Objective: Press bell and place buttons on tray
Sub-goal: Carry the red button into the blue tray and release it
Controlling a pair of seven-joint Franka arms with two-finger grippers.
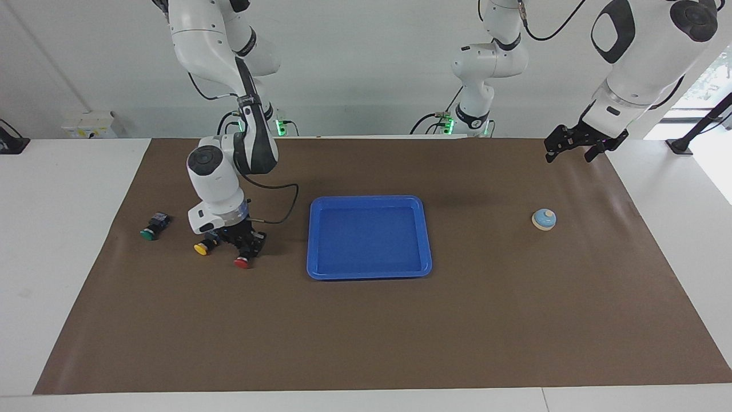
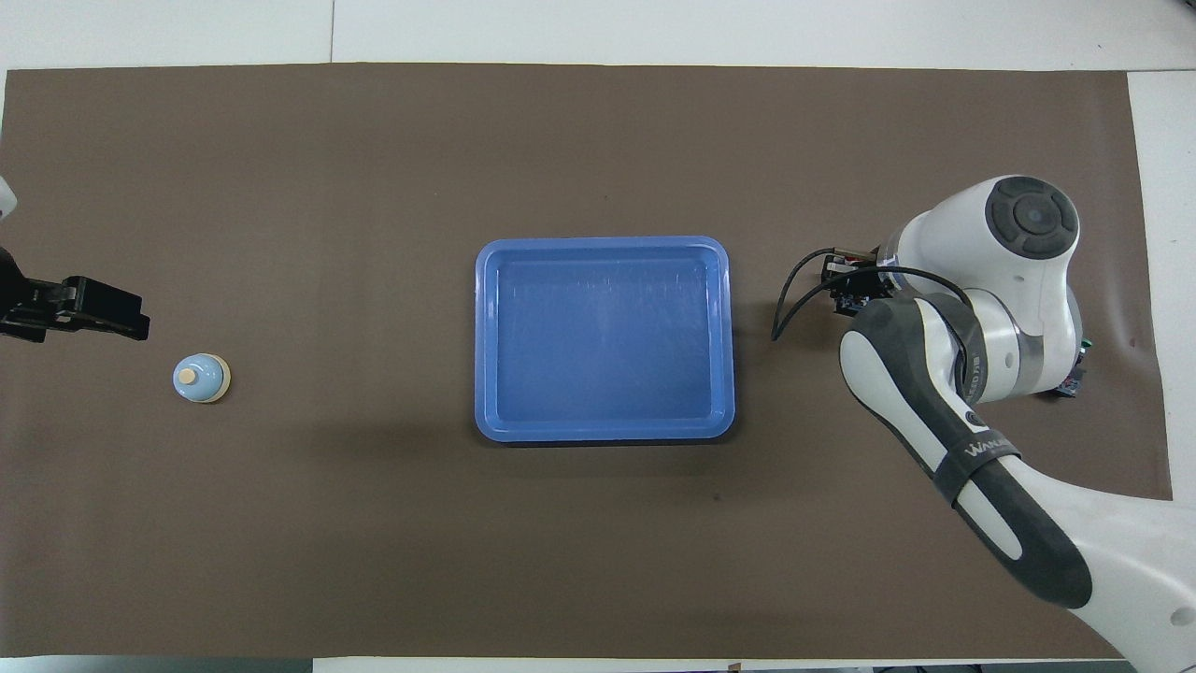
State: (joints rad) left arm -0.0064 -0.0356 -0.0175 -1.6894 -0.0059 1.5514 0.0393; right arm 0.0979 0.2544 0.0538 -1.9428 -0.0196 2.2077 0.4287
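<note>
Facing and overhead views of a counter (image 1: 366, 343) covered by a brown mat (image 1: 400, 320). The blue tray (image 1: 369, 201), taken here as the landmark, lies flat at the middle of the mat with its long axis running between the two arms' ends of the counter. Toward the right arm's end from the tray, the right end effector (image 1: 247, 247) is down at the mat with its fingertips closed on the black body of the red button (image 1: 242, 262); this button lies on its side, its long axis pointing away from the robots, cap outermost. Just beside it, farther from the tray, the yellow button (image 1: 201, 248) also lies on its side, cap pointing away from the robots and toward the right arm's end. The green button (image 1: 150, 232), farther still from the tray and apart from the other two, lies on its side with the same heading. In the overhead view the right arm hides the yellow button and most of the green one. Toward the left arm's end from the tray, well apart from it, the bell (image 1: 544, 218) stands upright, knob up. The left end effector (image 1: 572, 150) waits in the air, fingers spread and holding nothing, over the mat near the bell.
</note>
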